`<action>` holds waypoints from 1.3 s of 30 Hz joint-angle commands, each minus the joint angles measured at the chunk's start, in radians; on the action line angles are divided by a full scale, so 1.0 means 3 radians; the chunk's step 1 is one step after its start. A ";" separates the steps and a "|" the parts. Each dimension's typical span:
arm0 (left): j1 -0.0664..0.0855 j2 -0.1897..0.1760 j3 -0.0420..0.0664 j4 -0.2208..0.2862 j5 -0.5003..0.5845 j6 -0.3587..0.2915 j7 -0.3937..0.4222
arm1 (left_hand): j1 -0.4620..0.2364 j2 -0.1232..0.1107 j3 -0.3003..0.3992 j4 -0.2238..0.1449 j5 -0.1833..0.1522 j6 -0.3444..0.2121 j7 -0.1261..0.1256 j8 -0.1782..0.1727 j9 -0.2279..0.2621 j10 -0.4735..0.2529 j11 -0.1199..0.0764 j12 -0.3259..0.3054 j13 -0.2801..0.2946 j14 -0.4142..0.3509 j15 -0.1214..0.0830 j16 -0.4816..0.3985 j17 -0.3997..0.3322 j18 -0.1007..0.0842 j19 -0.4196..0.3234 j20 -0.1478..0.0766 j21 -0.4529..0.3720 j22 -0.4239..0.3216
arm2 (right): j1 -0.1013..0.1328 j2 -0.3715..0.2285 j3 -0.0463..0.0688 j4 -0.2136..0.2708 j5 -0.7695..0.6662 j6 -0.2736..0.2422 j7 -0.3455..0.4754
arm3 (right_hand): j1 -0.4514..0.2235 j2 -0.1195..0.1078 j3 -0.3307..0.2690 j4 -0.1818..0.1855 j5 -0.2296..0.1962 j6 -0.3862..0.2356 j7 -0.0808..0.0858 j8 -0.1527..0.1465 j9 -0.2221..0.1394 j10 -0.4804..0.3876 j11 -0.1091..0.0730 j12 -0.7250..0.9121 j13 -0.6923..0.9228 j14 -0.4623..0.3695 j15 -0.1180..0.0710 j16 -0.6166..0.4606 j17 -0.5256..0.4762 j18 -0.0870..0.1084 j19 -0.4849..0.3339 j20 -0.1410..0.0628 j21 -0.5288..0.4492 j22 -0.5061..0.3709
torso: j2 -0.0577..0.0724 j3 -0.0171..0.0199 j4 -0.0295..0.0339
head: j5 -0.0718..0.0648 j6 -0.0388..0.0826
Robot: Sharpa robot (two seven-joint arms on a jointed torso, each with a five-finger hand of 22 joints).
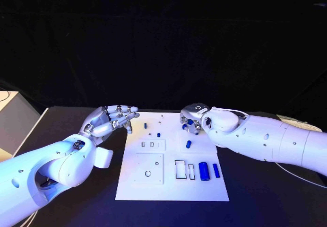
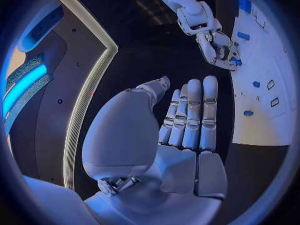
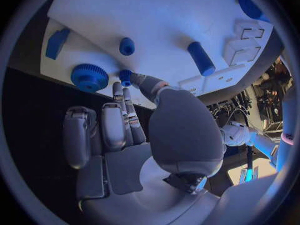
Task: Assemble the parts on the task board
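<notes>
The white task board (image 1: 170,189) lies in the middle of the black table. My right hand (image 1: 194,120) is lowered over the board's far right corner. There its thumb and a fingertip pinch a small blue peg (image 3: 125,76) that stands on the board next to a blue gear (image 3: 89,77). Another short peg (image 3: 127,46), a blue cylinder (image 3: 201,58) and a blue block (image 3: 56,42) lie nearby. My left hand (image 1: 112,118) hovers by the board's far left corner, fingers apart and holding nothing. A large blue cylinder (image 1: 203,167) and a blue bar (image 1: 216,170) lie near the board's right edge.
White slotted blocks (image 1: 151,144), a square plate with a hole (image 1: 149,169) and a rectangular frame (image 1: 180,169) sit on the board. Small blue pieces (image 1: 145,126) dot its far part. A pale cabinet (image 1: 10,118) stands at the table's left and a cable (image 1: 300,172) runs at the right.
</notes>
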 commanded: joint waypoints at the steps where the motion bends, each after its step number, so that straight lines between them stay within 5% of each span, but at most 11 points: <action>1: 0.0001 0.0000 0.0004 0.0011 -0.0011 0.0043 0.0009 | -0.0026 0.0003 0.0015 0.0006 -0.0010 -0.0014 0.0007 0.0006 0.0006 -0.0011 0.0020 -0.0013 0.0005 0.0016 0.0000 0.0023 0.0006 0.0048 -0.0024 -0.0004 0.0019 0.0005 | -0.0005 0.0010 -0.0003 -0.0007 0.0005 0.0071 0.0043 | 0.0004 0.0045 0.0004 0.0029 0.0021 0.0006 0.0023 0.0020 0.0008 0.0016 0.0007 -0.0002 0.0006 0.0107 0.0010 0.0022 -0.0002 -0.0063 0.0050 0.0007 0.0018 0.0249 | 0.0010 0.0000 0.0004 | 0.0000 0.0007; 19: 0.0001 -0.0012 0.0007 0.0013 -0.0004 0.0042 -0.0005 | -0.0027 0.0005 0.0016 0.0007 -0.0010 -0.0014 0.0008 0.0006 0.0006 -0.0011 0.0021 -0.0013 0.0005 0.0015 0.0001 0.0024 0.0007 0.0048 -0.0025 -0.0004 0.0021 0.0006 | -0.0006 0.0021 -0.0003 -0.0046 0.0043 0.0097 0.0056 | 0.0008 0.0088 0.0053 0.0063 0.0046 0.0057 0.0043 0.0049 0.0041 0.0023 0.0019 -0.0004 0.0004 0.0099 0.0023 0.0031 -0.0010 -0.0060 0.0039 0.0019 0.0015 0.0247 | 0.0026 0.0000 0.0002 | 0.0001 0.0010; 31: 0.0001 -0.0014 0.0009 0.0018 0.0003 0.0043 -0.0006 | -0.0024 0.0010 0.0023 0.0006 -0.0008 -0.0017 0.0008 0.0005 0.0007 -0.0016 0.0021 -0.0014 0.0006 0.0013 0.0001 0.0028 0.0008 0.0048 -0.0028 -0.0003 0.0027 0.0009 | -0.0009 -0.0003 -0.0002 0.0021 0.0053 -0.0306 0.0083 | 0.0158 0.0205 0.0228 -0.0005 -0.0077 0.0245 -0.0009 0.0180 0.0166 0.0257 -0.0043 0.0033 0.0046 0.0096 -0.0022 0.0077 0.0010 -0.0079 0.0076 -0.0010 0.0079 0.0353 | 0.0032 -0.0001 0.0000 | 0.0007 0.0022; 39: 0.0000 -0.0020 0.0009 0.0018 0.0006 0.0047 -0.0010 | -0.0021 0.0013 0.0028 0.0004 -0.0007 -0.0020 0.0009 0.0003 0.0008 -0.0020 0.0022 -0.0016 0.0006 0.0011 0.0001 0.0030 0.0009 0.0048 -0.0030 -0.0002 0.0031 0.0011 | -0.0009 -0.0018 0.0006 0.0079 0.0055 -0.0598 -0.0099 | 0.0159 0.0214 0.0229 -0.0010 -0.0088 0.0263 -0.0015 0.0199 0.0187 0.0292 -0.0053 0.0034 0.0055 0.0095 -0.0031 0.0081 0.0009 -0.0080 0.0078 -0.0019 0.0084 0.0362 | 0.0035 -0.0004 0.0000 | 0.0012 0.0040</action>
